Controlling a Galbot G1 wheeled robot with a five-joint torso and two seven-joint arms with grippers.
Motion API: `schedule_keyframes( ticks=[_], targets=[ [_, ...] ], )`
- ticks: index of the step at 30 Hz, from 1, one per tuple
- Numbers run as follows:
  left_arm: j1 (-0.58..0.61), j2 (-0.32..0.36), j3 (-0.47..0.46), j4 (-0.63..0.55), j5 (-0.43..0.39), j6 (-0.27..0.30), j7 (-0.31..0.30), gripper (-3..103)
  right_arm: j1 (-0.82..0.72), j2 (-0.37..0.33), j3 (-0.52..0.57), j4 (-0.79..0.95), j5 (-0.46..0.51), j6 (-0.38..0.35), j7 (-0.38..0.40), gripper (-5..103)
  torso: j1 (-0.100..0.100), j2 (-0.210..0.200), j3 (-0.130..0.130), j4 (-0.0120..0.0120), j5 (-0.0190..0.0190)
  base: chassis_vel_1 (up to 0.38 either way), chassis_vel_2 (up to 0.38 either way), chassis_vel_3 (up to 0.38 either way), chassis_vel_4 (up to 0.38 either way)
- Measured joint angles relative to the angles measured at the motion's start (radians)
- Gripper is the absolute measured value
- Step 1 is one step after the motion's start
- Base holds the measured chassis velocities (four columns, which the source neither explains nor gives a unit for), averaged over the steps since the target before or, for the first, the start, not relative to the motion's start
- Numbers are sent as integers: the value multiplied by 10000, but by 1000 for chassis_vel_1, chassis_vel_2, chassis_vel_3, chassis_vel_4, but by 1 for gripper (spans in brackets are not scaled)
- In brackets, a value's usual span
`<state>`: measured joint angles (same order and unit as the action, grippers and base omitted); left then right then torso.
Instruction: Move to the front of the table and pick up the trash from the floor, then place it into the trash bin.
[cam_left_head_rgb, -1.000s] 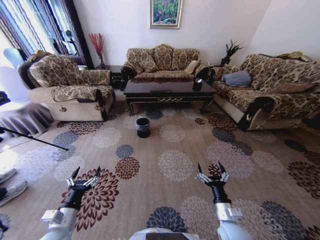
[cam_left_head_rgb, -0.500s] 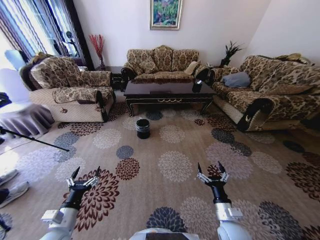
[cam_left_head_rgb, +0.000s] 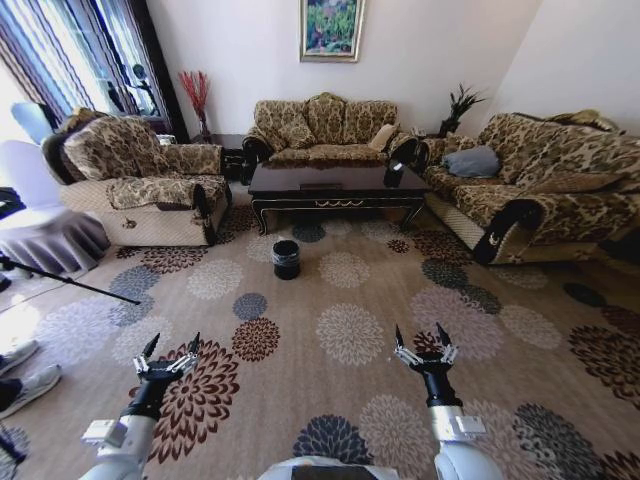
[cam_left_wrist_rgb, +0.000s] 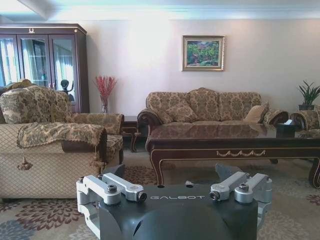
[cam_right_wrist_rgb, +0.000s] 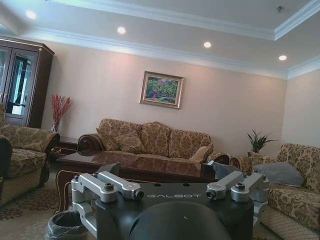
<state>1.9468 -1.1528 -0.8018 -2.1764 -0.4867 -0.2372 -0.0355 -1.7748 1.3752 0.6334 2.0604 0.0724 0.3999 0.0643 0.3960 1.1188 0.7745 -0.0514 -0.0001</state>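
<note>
Open floor (cam_left_head_rgb: 350, 300) stretches ahead to the table (cam_left_head_rgb: 335, 185); the bin (cam_left_head_rgb: 286, 257) stands just before it. Left gripper (cam_left_head_rgb: 168, 352) and right gripper (cam_left_head_rgb: 424, 343) hover low, fingers spread.

Open floor (cam_left_head_rgb: 350, 300) lies ahead. Trash bin (cam_left_head_rgb: 286, 257) stands before the table (cam_left_head_rgb: 335, 185); armchair (cam_left_head_rgb: 140, 180) and sofa (cam_left_head_rgb: 540, 185) flank the sides.

"GALBOT" – on left gripper (cam_left_wrist_rgb: 175, 200), right gripper (cam_right_wrist_rgb: 172, 200) housings.
</note>
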Motion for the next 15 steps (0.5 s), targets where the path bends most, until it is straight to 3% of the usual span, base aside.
schedule_keyframes(
  ticks=[8, 15],
  targets=[
    [0, 0, 0, 0, 0, 0, 0, 100, 0, -1, 0, 0, 0, 0, -1, 100, 196, 433, 237, 0, 1, 0, 0, 0, 0],
    [0, 0, 0, 0, 0, 0, 0, 100, 0, 0, 0, 0, 0, 0, 0, 100, 229, 511, 284, 0, 0, 0, 0, 0, 0]
  ],
)
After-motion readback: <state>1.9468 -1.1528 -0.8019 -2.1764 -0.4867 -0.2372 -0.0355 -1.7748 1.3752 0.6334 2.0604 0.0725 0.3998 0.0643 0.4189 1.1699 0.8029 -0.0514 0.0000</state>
